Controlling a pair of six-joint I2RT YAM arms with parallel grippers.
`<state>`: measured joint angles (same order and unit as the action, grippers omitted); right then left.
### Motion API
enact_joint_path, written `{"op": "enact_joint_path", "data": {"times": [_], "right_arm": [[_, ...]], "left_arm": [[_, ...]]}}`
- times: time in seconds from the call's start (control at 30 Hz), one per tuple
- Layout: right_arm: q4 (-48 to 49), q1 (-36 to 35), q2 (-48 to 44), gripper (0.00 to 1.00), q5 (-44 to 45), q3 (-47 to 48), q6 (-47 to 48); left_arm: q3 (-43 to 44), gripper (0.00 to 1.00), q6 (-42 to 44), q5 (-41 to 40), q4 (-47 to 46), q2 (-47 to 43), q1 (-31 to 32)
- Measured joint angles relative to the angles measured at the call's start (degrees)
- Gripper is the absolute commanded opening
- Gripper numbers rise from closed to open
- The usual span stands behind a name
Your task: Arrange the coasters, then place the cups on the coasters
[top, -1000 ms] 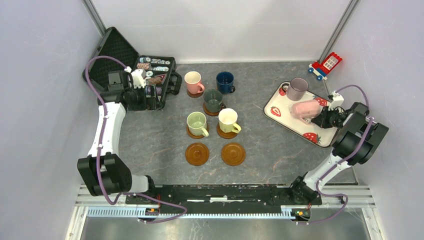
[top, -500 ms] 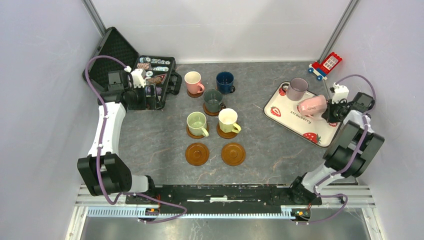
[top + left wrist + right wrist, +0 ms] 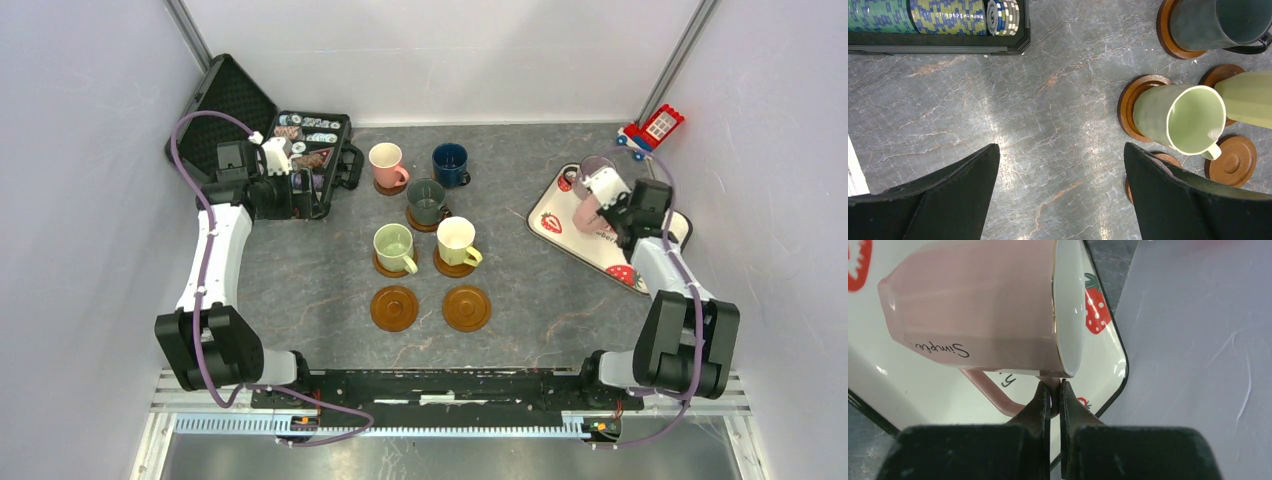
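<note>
Coasters nearest the arms tell the stage: two round brown wooden coasters lie bare, side by side on the grey marbled counter. Behind them, five more coasters already carry cups, among them a light green ceramic mug and a cream-yellow ceramic mug.

To the right, the right gripper has its fingers pinched tight on the handle of the pale pink ceramic mug. That mug hangs tipped on its side over the white strawberry-print tray. A mauve-grey ceramic mug waits at the tray's far end.

Farther left, the left gripper hovers with fingers wide, holding nothing.

Handling the sixth cup is the step in hand. Next, I judge, the mug must be let go on the tray.
</note>
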<state>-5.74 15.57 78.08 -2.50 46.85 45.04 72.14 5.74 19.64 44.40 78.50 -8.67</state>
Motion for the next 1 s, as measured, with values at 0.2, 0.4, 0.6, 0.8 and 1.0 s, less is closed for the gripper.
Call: {"op": "enact_joint_path", "data": {"times": [0.2,0.4,0.6,0.8,1.0], "right_arm": [[7.02,-8.74,-2.62,0.00,10.58,-8.37,6.67],[15.15,-14.34,-5.51,0.00,17.14,-14.40,12.70],[17.14,-17.25,-8.24,0.22,19.19,-17.59,16.90],[14.64,-18.34,-11.89,0.34,17.79,-17.81,17.70],[10.88,-18.38,-14.71,0.43,16.96,-17.81,17.62]], "left_arm": [[0.00,1.00,0.02,-0.02,-0.02,0.66,0.00],[0.00,1.00,0.02,-0.07,-0.07,0.70,0.00],[0.00,1.00,0.02,-0.09,-0.11,1.05,0.00],[-0.02,1.00,0.04,-0.09,-0.28,1.49,0.00],[-0.09,1.00,0.09,-0.09,-0.39,1.49,0.00]]}}
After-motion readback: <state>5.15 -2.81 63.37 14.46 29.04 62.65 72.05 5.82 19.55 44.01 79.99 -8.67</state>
